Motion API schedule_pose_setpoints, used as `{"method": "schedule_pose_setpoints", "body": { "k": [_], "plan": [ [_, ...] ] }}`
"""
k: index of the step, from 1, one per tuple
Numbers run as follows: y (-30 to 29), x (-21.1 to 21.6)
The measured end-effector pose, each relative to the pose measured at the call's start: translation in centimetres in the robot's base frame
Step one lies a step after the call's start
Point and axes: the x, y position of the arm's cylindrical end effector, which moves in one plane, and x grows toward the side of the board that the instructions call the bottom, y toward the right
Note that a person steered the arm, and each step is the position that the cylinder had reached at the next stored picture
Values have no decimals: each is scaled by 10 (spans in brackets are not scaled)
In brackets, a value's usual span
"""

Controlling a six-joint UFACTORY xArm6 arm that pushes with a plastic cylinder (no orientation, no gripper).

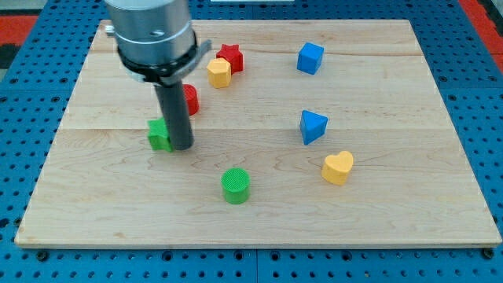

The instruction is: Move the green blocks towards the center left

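Risk sits mainly in how my tip [181,145] meets the green block [159,135]. The tip stands on the worktop [393,204] right against that block's right side, touching or nearly so, so a push toward the view's left looks ready. There is no claw on this arm, only the rod, so nothing is open, closed or held; the block can only be shoved. The rod partly hides this small green block, and I cannot settle its shape. If contact falls off its middle, the block may spin and slip past the tip toward the view's top or bottom rather than travel left.

The green cylinder [235,185] lies well apart, toward the view's bottom and right of the tip, untouched. Fetching it means circling round to its right side; a careless path could knock it further from the centre left.

A red block [189,99] sits just behind the rod, half hidden, with a yellow block [219,72] and a red star [230,56] beyond it. A swing toward the view's top would likely disturb them.
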Motion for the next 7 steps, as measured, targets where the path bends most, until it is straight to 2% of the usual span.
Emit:
{"method": "schedule_pose_setpoints", "body": {
  "k": [1, 2, 3, 4, 5, 7],
  "plan": [
    [-15, -2],
    [30, 44],
    [36, 87],
    [81, 121],
    [109, 109],
    [109, 71]
  ]
}}
